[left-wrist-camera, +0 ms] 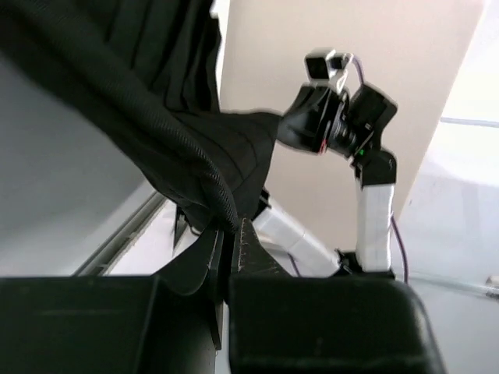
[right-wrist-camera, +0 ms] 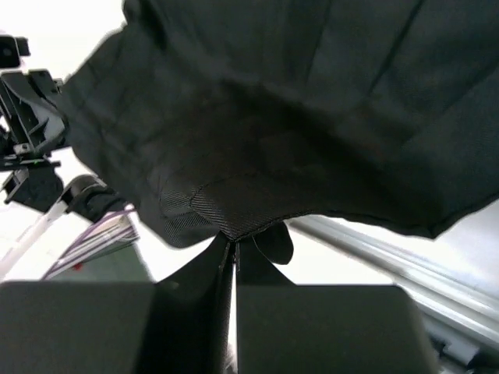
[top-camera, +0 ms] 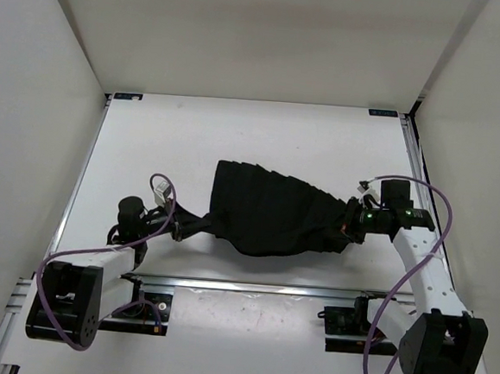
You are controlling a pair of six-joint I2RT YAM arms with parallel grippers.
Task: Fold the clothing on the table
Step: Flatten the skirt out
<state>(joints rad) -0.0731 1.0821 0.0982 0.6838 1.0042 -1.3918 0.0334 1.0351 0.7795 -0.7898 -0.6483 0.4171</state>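
Black clothing [top-camera: 269,214] hangs stretched between both arms, just above the near half of the desk [top-camera: 237,134]. The left end effector [left-wrist-camera: 231,234] pinches one edge and the right end effector [right-wrist-camera: 234,240] clamps the other. This looks like the spreading step. Next: let go with the right gripper, then close it again, while the left keeps hold.

No word, number or brand can be read in any view. The only label-like marks are on the desk [top-camera: 237,134]: a small black sticker [top-camera: 127,96] at its far left corner and a second black sticker [top-camera: 382,113] at its far right corner. Any print on them is too small to make out.
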